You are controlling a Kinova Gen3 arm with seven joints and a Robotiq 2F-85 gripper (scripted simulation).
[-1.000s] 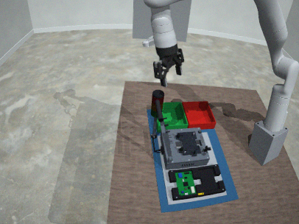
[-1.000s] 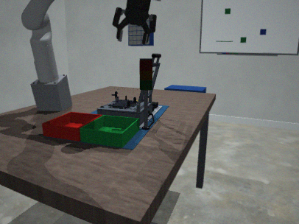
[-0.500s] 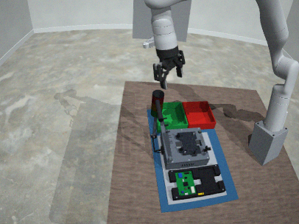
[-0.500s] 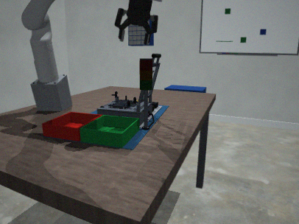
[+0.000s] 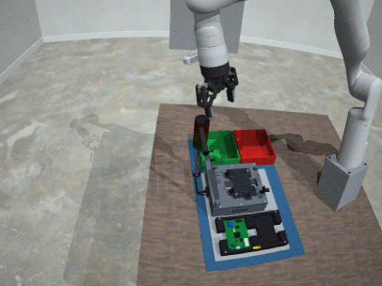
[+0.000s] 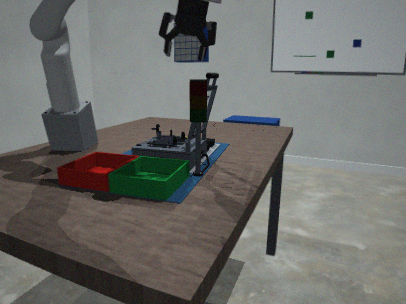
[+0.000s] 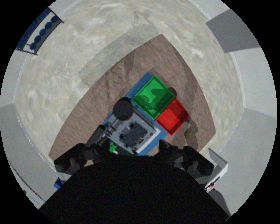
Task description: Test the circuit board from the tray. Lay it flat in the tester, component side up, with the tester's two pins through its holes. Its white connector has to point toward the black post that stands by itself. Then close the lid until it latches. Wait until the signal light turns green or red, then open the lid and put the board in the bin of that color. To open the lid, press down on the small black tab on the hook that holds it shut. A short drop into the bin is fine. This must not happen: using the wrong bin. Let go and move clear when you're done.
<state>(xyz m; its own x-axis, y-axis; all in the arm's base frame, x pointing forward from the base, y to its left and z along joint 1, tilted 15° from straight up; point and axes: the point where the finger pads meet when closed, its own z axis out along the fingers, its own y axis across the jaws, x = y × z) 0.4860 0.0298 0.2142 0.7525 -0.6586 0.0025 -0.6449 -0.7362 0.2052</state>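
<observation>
The green circuit board lies component side up in the left part of the black tray. Its white connector is at the near right corner. The grey tester stands behind the tray. Its lid appears to stand open, seen edge-on. The signal light looks dim, with no bright segment. My gripper is open and empty, high above the bin end of the table. The lone black post and the pins are too small to tell.
The green bin and red bin stand side by side behind the tester. The tall signal light and raised lid are obstacles at the tester's left in the top view.
</observation>
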